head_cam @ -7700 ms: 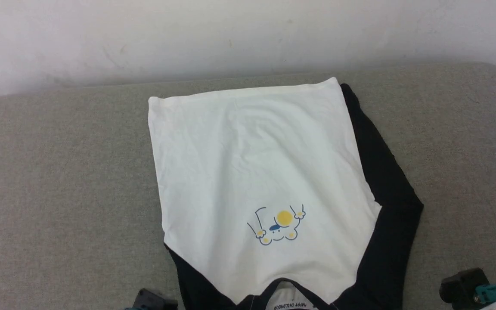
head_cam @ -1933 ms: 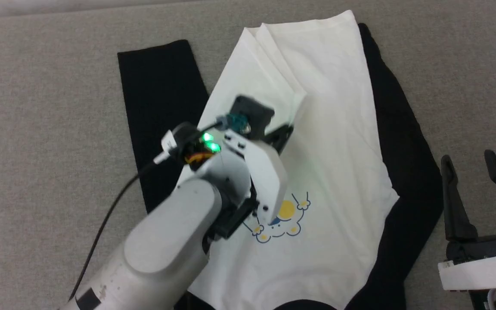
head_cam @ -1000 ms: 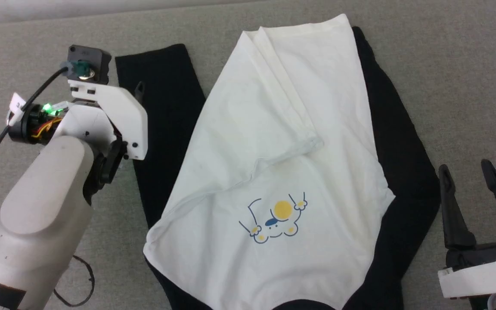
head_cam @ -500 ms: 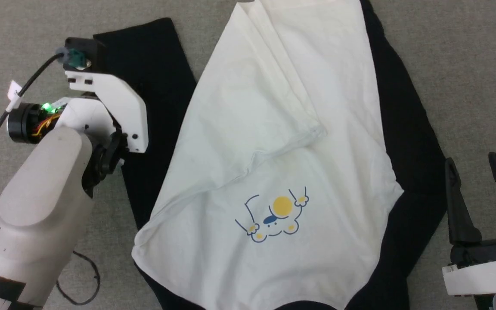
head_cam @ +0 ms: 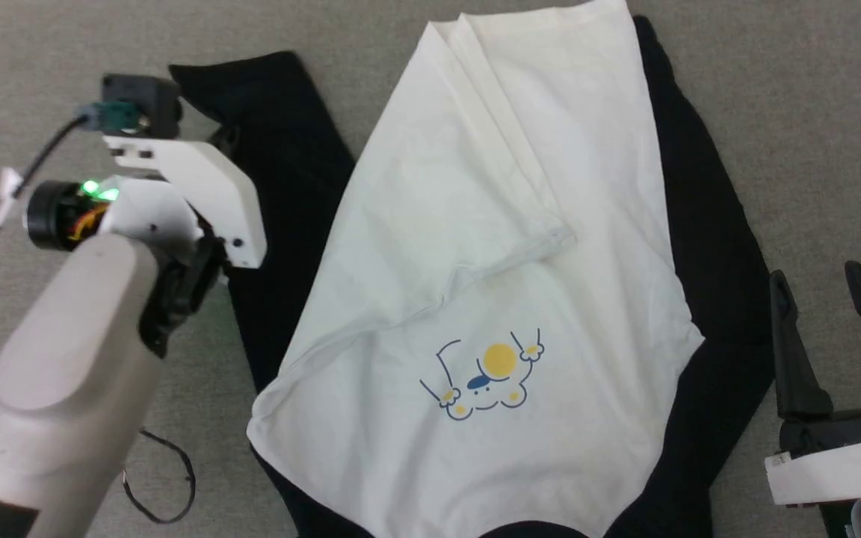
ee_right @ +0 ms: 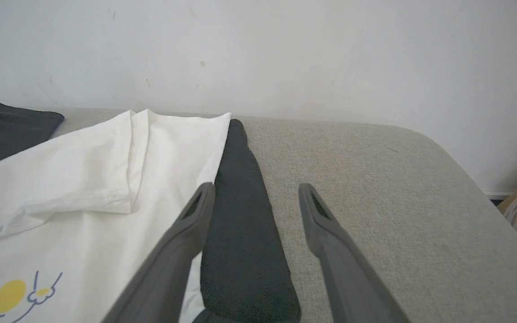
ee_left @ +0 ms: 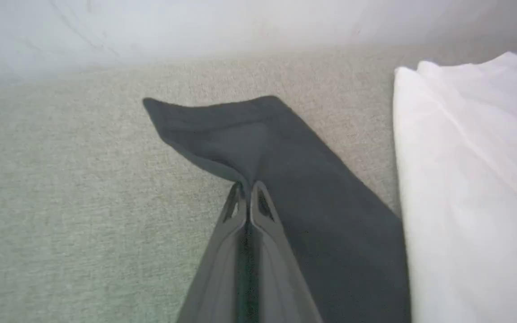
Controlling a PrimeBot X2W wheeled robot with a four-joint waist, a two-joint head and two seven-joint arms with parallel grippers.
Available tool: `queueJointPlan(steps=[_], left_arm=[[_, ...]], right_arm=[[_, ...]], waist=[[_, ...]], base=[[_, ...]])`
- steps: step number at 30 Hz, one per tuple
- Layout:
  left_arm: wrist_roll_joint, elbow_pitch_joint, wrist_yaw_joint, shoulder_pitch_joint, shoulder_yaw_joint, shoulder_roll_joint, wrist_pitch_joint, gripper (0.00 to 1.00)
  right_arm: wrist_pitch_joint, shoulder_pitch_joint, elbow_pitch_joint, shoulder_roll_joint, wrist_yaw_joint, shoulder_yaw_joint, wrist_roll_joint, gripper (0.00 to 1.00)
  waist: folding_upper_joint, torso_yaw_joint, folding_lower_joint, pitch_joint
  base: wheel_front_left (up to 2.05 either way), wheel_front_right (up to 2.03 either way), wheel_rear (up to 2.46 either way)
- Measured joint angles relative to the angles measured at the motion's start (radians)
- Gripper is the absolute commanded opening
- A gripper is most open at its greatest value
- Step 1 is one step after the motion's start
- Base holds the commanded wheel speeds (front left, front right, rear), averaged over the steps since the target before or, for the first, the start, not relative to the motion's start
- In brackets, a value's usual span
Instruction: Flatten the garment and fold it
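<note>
Left pincer (ee_left: 246,186): jaws pressed together, pinching the near edge of the left sleeve (ee_left: 285,179). The cloth rises in a small tent to the fingertips, so the grip looks real, though only a thin bite of fabric is caught.
- Likely reason for the hold: the sleeve lies splayed away from the body, and taking its edge lets the arm drag it straight or swing it over the white panel.
- Beyond the tips, the cuff end kinks up and leftward. Left of the pincer is bare grey cushioned surface (ee_left: 61,202).
- Right of the pincer, just past the sleeve: the white body of the garment (head_cam: 490,261), spread on the cushion, collar end towards the robot, print (head_cam: 486,381) facing up.

Right pincer (head_cam: 815,276): jaws wide apart, holding nothing, parked above the cushion.
- Its left finger sits over the outer edge of the right sleeve (head_cam: 707,224), which runs along the body's side, mostly in view beside it.

In the way, by my reading:
- A diagonal ridge (head_cam: 505,258) crosses the white panel where a flap lies doubled over. Not flat yet, so folding looks premature.
- A loose black cable (head_cam: 154,486) loops on the cushion behind the left arm, clear of the garment.
- Wall (ee_right: 258,54) rises close beyond the far hem.
</note>
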Motion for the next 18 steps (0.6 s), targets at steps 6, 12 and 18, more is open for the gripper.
queueJointPlan(steps=[6,12,18], left_arm=[[-0.06,-0.133,0.044,0.073,0.129,0.078,-0.052,0.0],[-0.138,-0.206,0.119,0.292,0.333,0.246,-0.08,0.0],[-0.213,-0.218,0.16,0.557,0.436,0.275,-0.098,0.0]], right_arm=[[0.0,0.013,0.02,0.0,0.0,0.002,0.01,1.0],[0.0,0.034,0.025,0.0,0.0,-0.002,0.017,1.0],[-0.001,0.06,0.027,0.0,0.0,-0.013,0.018,1.0]], waist=[[0.0,0.016,-0.0002,-0.065],[0.0,0.031,-0.0003,-0.12],[0.0,0.057,-0.0004,-0.134]], base=[[0.0,0.0,0.0],[0.0,0.0,0.0],[0.0,0.0,0.0]])
